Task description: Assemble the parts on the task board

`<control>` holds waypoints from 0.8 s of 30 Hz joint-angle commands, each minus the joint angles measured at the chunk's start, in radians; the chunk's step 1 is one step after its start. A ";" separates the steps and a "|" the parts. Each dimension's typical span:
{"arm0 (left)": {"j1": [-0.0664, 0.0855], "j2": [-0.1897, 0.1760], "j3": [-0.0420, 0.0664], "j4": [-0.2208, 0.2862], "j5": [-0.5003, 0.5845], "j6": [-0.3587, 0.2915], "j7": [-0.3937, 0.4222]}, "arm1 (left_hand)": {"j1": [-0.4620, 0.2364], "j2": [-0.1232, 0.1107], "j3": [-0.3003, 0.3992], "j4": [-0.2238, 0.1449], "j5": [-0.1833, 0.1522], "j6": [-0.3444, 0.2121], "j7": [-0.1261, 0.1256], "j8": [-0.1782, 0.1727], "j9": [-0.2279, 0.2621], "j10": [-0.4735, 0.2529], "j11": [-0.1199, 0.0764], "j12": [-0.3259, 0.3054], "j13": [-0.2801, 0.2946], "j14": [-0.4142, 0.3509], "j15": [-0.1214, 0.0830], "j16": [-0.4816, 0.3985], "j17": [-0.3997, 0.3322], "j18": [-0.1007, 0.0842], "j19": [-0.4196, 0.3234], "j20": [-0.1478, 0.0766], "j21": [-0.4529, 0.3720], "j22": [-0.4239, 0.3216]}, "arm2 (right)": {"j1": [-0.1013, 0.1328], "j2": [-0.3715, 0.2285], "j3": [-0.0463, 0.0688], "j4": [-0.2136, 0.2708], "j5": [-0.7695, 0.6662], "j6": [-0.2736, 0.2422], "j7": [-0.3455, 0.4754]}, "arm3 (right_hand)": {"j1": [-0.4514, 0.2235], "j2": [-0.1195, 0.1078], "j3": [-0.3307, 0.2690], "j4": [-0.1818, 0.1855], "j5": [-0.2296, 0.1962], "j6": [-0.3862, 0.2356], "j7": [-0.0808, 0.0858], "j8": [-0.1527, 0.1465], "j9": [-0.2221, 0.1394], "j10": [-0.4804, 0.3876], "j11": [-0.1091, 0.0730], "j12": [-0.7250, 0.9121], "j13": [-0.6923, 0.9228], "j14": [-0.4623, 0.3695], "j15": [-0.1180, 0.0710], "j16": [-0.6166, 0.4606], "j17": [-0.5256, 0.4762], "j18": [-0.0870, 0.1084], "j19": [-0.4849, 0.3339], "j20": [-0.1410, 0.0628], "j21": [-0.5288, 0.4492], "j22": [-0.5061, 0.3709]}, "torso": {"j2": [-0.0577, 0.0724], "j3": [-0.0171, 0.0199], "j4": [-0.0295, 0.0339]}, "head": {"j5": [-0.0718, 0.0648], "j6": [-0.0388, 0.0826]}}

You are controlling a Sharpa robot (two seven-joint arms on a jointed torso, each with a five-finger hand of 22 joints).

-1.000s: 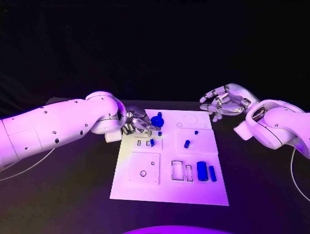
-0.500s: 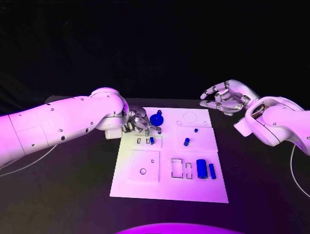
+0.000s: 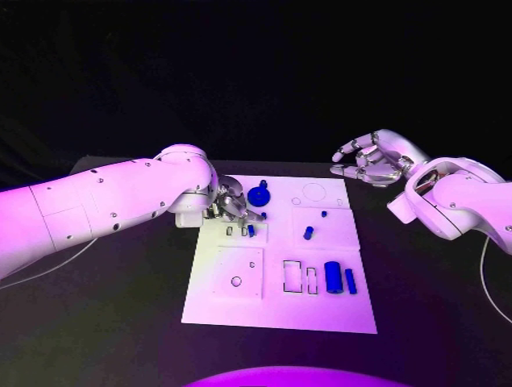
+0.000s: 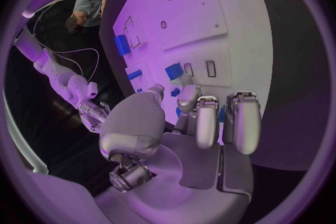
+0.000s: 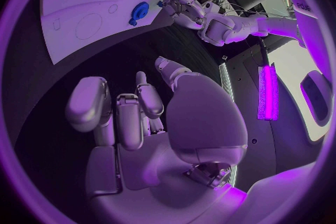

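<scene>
Near edge of task board (image 3: 281,316): bare white plate, no parts on it.
Near row: a large blue block (image 3: 334,277) and a slim blue bar (image 3: 351,281) lie beside two outlined slots (image 3: 301,279) that appear unfilled; judged not yet seated.
Middle: a small blue peg (image 3: 308,235) lies on the right panel; a round hole (image 3: 236,282) in the left panel looks open.
Far left corner: the left hand (image 3: 231,203) hovers over the small slots, fingers curled inward; whether it pinches a part cannot be determined. A blue round part (image 3: 260,197) sits just beside it.
Right hand (image 3: 374,165): off the board past its far right corner, fingers curled nearly shut, holding nothing.
Progress: judged early; most parts remain loose.
</scene>
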 commanded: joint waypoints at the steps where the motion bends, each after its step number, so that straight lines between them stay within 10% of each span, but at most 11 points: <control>1: 0.000 0.007 -0.002 -0.003 -0.004 0.024 -0.008 | 0.018 0.002 -0.006 0.001 -0.001 -0.012 0.001 -0.012 0.000 -0.016 0.004 -0.014 -0.017 0.106 0.003 0.003 0.263 -0.009 0.049 0.001 0.004 0.120 | -0.001 0.002 0.000 -0.001 -0.020 -0.005 -0.009 | -0.001 0.004 -0.006 0.002 0.004 -0.008 0.003 0.003 0.000 0.000 0.003 -0.004 -0.003 0.051 0.007 0.001 0.090 -0.006 -0.004 0.005 0.003 -0.002 | 0.000 -0.0003 0.0006 | 0.000 -0.002; 24: -0.002 0.017 -0.012 -0.003 0.020 0.041 -0.005 | 0.087 0.001 0.002 -0.003 -0.001 -0.011 0.011 -0.046 -0.005 -0.028 0.013 -0.026 -0.031 0.106 0.012 0.003 0.263 -0.009 0.048 0.010 0.003 0.120 | -0.003 0.013 -0.001 -0.011 -0.019 -0.001 -0.015 | 0.000 0.006 -0.006 0.004 0.010 -0.011 0.004 0.003 0.000 -0.004 0.005 -0.007 -0.004 0.049 0.009 -0.001 0.088 -0.005 -0.010 0.008 0.004 0.000 | 0.000 0.0004 0.0008 | 0.001 -0.011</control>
